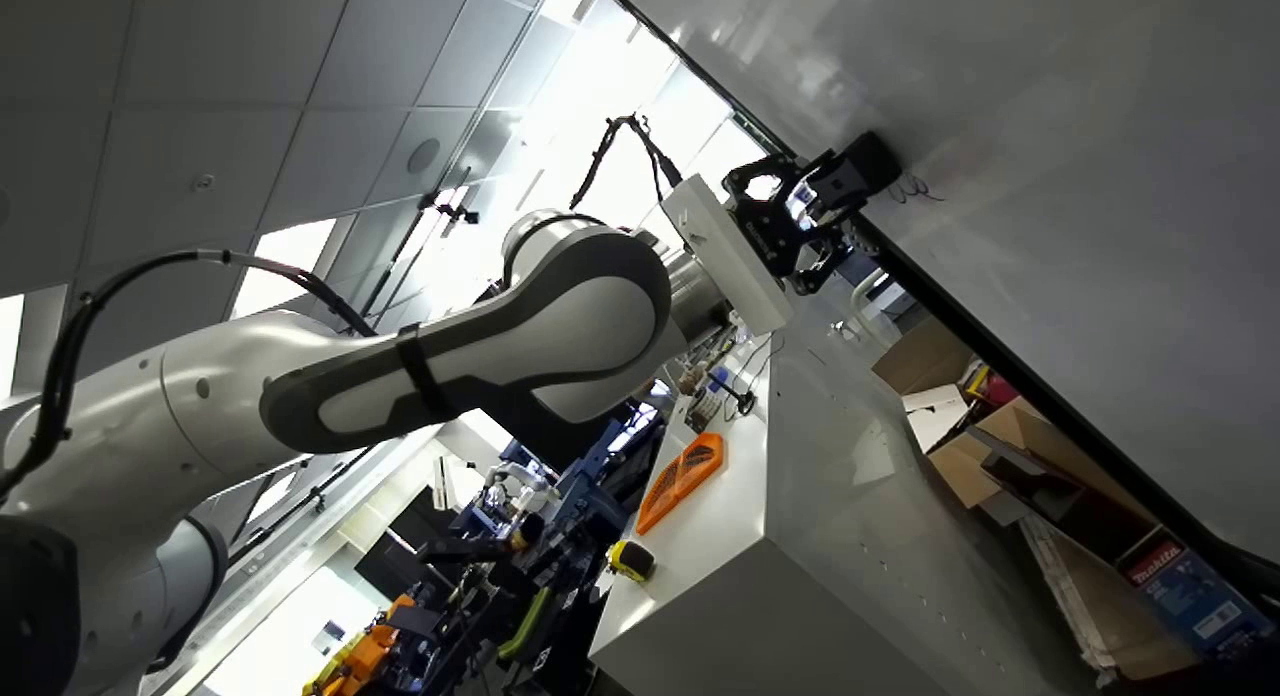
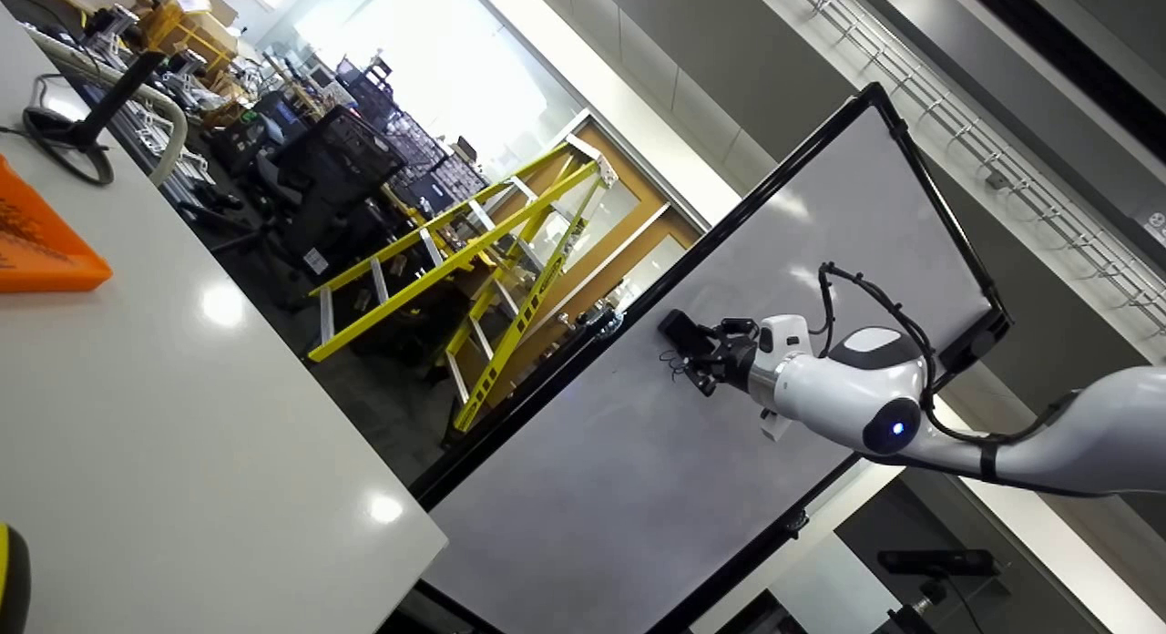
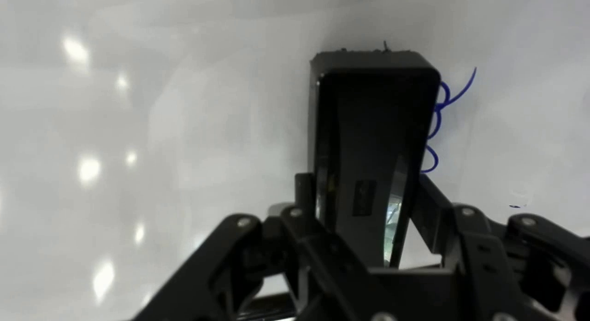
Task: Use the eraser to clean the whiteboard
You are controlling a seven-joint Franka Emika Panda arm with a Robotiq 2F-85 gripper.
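Note:
The whiteboard (image 1: 1080, 196) is a large glossy pale panel with a dark frame; it also shows in an exterior view (image 2: 629, 488) and fills the wrist view (image 3: 184, 104). My gripper (image 3: 366, 201) is shut on the black eraser (image 3: 375, 113), with one finger on each long side. In both exterior views the gripper (image 1: 838, 191) (image 2: 712, 353) holds the eraser (image 1: 870, 164) (image 2: 683, 332) against or very close to the board; exact contact is hidden. A looped blue scribble (image 3: 454, 97) sticks out along the eraser's right side, partly covered by it. A small blue mark (image 3: 515, 206) lies farther right.
A white table (image 1: 700, 521) carries an orange part (image 1: 682, 481) and a yellow tape measure (image 1: 632, 560). Cardboard boxes (image 1: 960, 466) stand below the board's dark edge. A yellow ladder (image 2: 474, 270) stands behind the board's edge. A black camera stand (image 2: 931, 584) is near the arm.

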